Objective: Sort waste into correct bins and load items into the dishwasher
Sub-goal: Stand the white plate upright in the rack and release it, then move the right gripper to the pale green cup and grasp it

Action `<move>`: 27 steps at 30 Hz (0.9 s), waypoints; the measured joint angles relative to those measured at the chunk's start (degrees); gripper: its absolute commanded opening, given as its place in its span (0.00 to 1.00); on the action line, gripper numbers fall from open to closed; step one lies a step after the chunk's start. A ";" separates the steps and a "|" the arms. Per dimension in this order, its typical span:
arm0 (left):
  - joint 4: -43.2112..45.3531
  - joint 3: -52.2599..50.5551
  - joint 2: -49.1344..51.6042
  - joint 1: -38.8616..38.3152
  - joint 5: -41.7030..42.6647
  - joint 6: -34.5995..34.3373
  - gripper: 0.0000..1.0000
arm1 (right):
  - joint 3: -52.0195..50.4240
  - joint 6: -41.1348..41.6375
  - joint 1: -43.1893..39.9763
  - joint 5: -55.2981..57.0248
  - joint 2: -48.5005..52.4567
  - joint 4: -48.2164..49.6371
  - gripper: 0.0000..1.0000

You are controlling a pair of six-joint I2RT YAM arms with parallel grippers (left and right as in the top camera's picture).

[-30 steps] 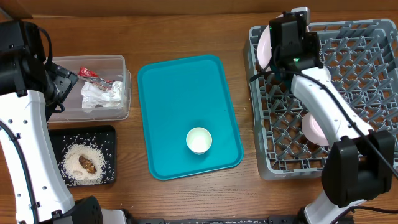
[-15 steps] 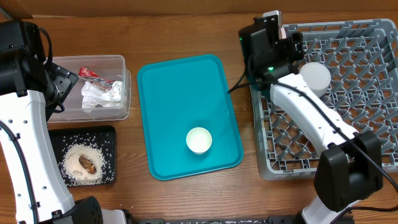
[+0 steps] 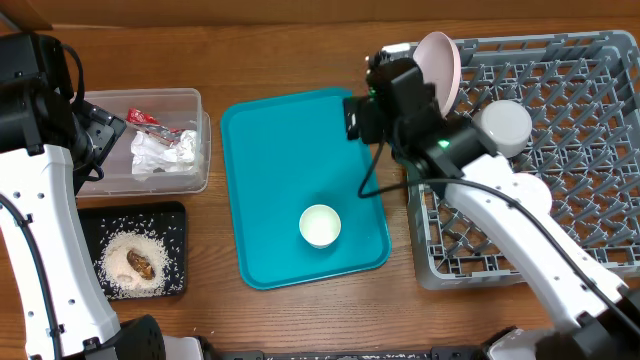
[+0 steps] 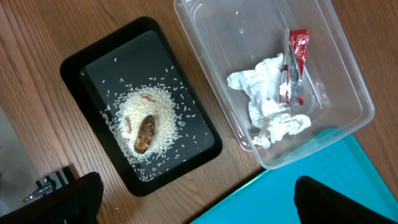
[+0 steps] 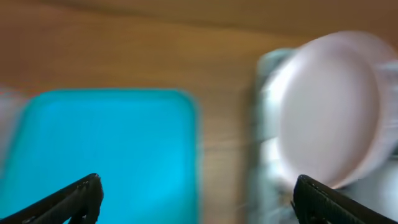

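Trash: done. The napkin [image 4: 267,106] and the red wrapper [image 4: 297,65] lie in the tub [image 4: 217,37], at 10 o'clock on the table.
Food bits: done. The rice [image 4: 168,109] and the brown lump [image 4: 146,132] lie in the black tray [image 4: 112,68], at 8 o'clock on the table.
Pink bowl [image 3: 440,65]: in the rack [image 3: 580,90], standing on its edge at the 11 o'clock corner.
White bowl [image 3: 505,125]: in the rack too, upside down, at 4 o'clock from the pink bowl.
Cup [image 3: 320,225]: not loaded yet. It sits alone on the teal tray [image 3: 290,150], near the 6 o'clock end.
Other dishes: one more, pale pink, in the rack, partly hidden by my right arm.
Left to do: I think only the cup must go in the rack.
Right gripper [image 5: 196,196]: wide open and holding nothing, over the 1 o'clock corner of the teal tray, beside the pink bowl.
Left gripper [image 4: 199,202]: wide open and holding nothing, up above the tub and black tray.
Writing: none I can read. The wrapper has print, but it is too small.
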 measured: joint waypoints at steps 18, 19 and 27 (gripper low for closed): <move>0.00 0.00 0.00 0.00 0.00 0.00 1.00 | 0.09 10.91 5.84 -37.03 -1.05 -12.52 0.81; 0.00 0.00 0.00 0.00 0.00 0.00 1.00 | 0.09 12.41 6.64 -35.21 -0.96 -13.38 0.81; 0.00 0.00 0.00 0.00 0.00 -0.02 1.00 | 0.09 19.78 13.11 -21.97 4.61 -14.93 0.62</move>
